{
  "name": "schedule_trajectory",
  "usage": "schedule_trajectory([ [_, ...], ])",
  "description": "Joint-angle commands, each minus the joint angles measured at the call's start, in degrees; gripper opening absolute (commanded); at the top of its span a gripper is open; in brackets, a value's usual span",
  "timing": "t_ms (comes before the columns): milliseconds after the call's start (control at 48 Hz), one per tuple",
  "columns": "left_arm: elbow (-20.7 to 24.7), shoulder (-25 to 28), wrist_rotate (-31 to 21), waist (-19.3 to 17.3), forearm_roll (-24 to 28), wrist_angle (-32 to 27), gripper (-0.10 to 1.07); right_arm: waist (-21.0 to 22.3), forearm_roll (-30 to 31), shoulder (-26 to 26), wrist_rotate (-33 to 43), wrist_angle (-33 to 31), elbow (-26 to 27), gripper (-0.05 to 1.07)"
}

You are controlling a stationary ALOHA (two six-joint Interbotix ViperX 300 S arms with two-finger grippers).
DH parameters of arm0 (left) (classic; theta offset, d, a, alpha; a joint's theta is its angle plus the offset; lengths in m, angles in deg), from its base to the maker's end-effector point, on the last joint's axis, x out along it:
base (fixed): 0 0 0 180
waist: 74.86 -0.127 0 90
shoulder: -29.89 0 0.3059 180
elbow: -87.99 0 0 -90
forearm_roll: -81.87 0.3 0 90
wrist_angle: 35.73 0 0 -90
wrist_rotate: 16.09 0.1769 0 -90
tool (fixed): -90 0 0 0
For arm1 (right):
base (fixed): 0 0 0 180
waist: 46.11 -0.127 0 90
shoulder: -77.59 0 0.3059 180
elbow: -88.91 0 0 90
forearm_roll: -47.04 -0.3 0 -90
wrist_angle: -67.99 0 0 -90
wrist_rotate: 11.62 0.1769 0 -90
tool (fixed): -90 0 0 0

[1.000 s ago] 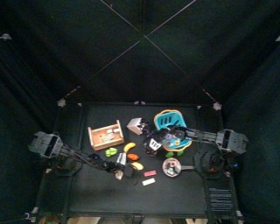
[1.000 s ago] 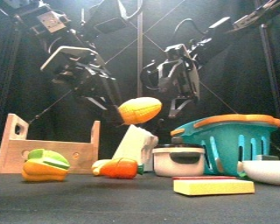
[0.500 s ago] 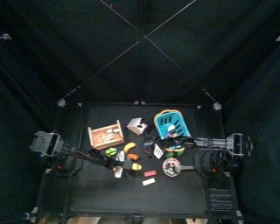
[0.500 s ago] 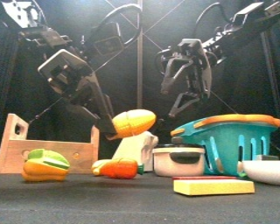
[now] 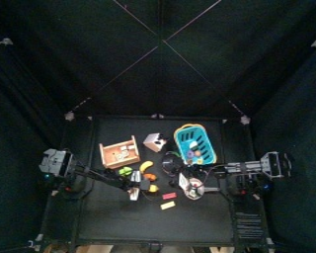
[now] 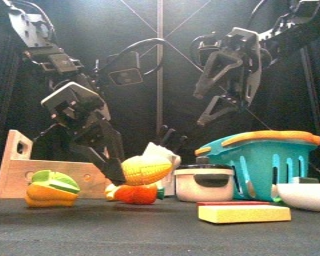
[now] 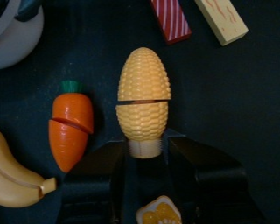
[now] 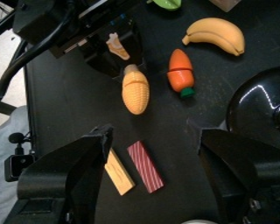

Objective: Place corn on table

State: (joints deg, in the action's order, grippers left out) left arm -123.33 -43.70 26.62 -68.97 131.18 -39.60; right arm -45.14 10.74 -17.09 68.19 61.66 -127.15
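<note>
Yellow corn [image 7: 143, 94] sits stem-first between my left gripper [image 7: 143, 150] jaws, which are closed on its narrow stalk end; the cob points away from the wrist. From the front, the corn [image 6: 145, 169] hangs low, tilted, just above the orange carrot [image 6: 136, 194]; I cannot tell whether its tip touches the black table [image 6: 160, 232]. In the left wrist view the carrot [image 7: 70, 131] lies just beside the cob, with a banana [image 7: 14, 179] further out to the same side. A red-striped bar [image 7: 170, 18] and a pale yellow bar [image 7: 222, 19] lie beyond the corn's tip.

My right gripper [image 8: 157, 153] is raised, jaws spread wide and holding nothing. Its camera looks down on the corn [image 8: 134, 88], the carrot [image 8: 180, 70] and the banana [image 8: 217, 34].

From the front: wooden tray [image 6: 43, 165] on the left, teal basket [image 6: 263, 158] on the right, small pot [image 6: 203, 184] between them, and pale yellow bar in front of the basket.
</note>
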Motion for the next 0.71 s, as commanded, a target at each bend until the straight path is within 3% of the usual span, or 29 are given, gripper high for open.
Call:
schedule_trajectory([
  [0, 0.62, -0.09, 0.00, -0.97, -0.26, 0.35, 0.65, -0.62, -0.53, -2.46, -0.09, 0.88, -0.79, 0.97],
  [458, -0.09, 0.26, 0.00, -1.49, -1.05, 1.93, 0.83, -0.62, -2.81, -12.66, 2.02, 5.27, -8.61, 0.97],
  [688, -0.09, -0.79, 0.00, -1.85, -2.37, 1.76, 0.93, -0.62, -2.99, -14.50, 2.11, 6.68, -10.81, 0.97],
])
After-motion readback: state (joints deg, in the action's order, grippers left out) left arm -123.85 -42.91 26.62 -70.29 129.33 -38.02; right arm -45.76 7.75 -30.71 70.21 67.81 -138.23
